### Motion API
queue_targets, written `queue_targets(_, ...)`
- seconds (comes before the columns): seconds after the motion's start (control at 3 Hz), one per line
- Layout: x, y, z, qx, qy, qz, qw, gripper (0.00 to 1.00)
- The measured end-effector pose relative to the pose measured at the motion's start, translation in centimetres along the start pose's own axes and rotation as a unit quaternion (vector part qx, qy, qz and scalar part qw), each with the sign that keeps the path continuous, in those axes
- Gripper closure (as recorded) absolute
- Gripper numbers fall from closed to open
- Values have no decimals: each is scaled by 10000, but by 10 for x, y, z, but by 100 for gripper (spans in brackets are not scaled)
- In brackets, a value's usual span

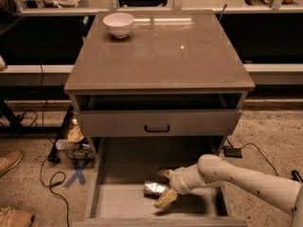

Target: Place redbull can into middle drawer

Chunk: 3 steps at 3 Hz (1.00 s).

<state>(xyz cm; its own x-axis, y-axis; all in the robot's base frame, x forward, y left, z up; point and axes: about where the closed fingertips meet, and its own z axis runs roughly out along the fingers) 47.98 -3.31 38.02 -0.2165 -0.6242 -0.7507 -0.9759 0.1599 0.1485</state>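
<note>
One wide-spread tool (164,187) straddles redbull can (152,188) inside middle drawer (118,203).

The arm (246,183) is smooth and white, with rounded tubular links and a bulbous joint. Its yellowish-tan gripper (162,188) sits inside the middle drawer (118,171).
</note>
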Motion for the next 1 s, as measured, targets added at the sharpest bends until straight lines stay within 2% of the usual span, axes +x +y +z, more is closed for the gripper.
queue_targets(0.33, 0, 0, 0, -1, -1, 2, 10000, 0)
queue_targets(0.67, -5, -1, -27, 123, -145, -24, 9998, 0)
queue_targets(1.0, -19, -1, -91, 490, -324, -236, 9980, 0)
